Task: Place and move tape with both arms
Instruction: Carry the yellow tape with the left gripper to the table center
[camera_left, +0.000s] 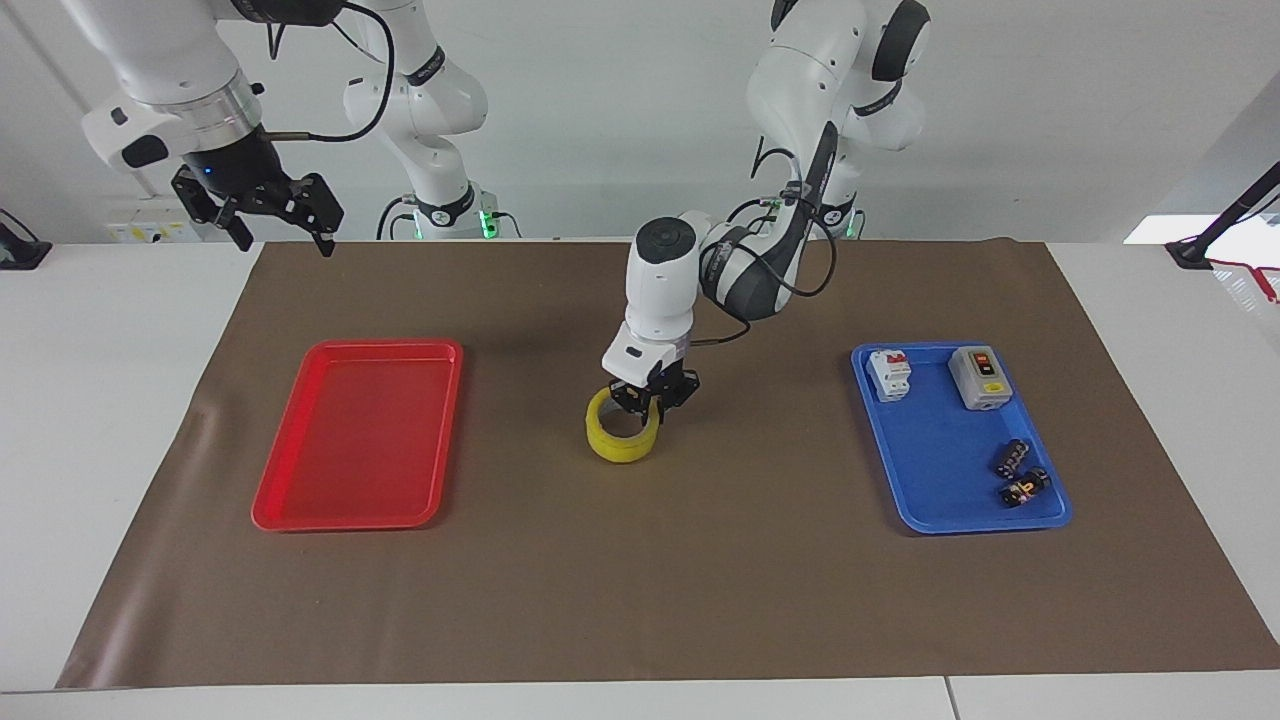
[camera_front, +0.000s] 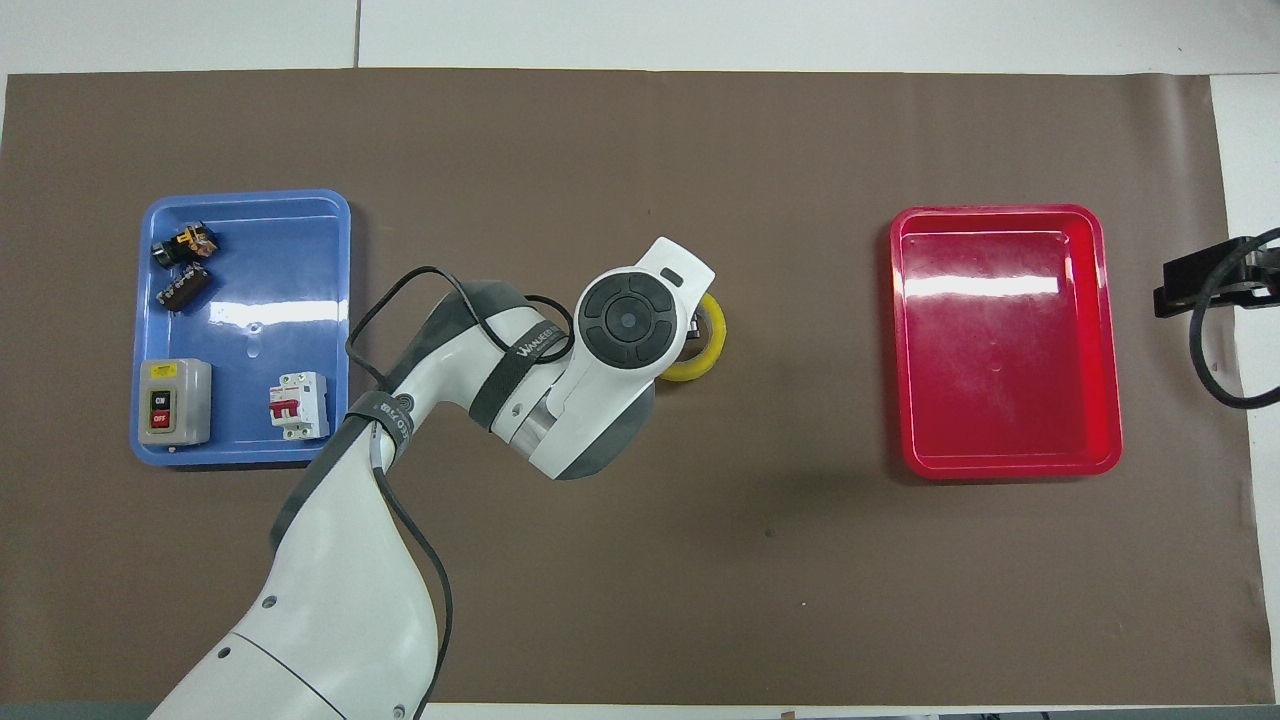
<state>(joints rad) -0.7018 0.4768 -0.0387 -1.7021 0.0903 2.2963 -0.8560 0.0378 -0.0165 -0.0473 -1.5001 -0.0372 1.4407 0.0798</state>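
The yellow tape (camera_left: 615, 447) is a ring with a white core at the middle of the brown mat (camera_left: 640, 580). My left gripper (camera_left: 650, 405) comes down from above and is shut on the ring's upper wall; I cannot tell whether the roll rests on the mat. In the overhead view the left arm's wrist covers most of the tape (camera_front: 709, 349). My right gripper (camera_left: 283, 238) waits open and holding nothing, high over the middle of the mat's edge at the right arm's end; only its black tip (camera_front: 1190, 287) shows from overhead.
A red tray (camera_left: 385, 346) (camera_front: 1000, 211) with nothing in it lies toward the right arm's end. A blue tray (camera_left: 940, 460) (camera_front: 260, 300) toward the left arm's end holds a grey switch box (camera_left: 980, 378), a white breaker (camera_left: 889, 373) and small dark parts (camera_left: 1020, 475).
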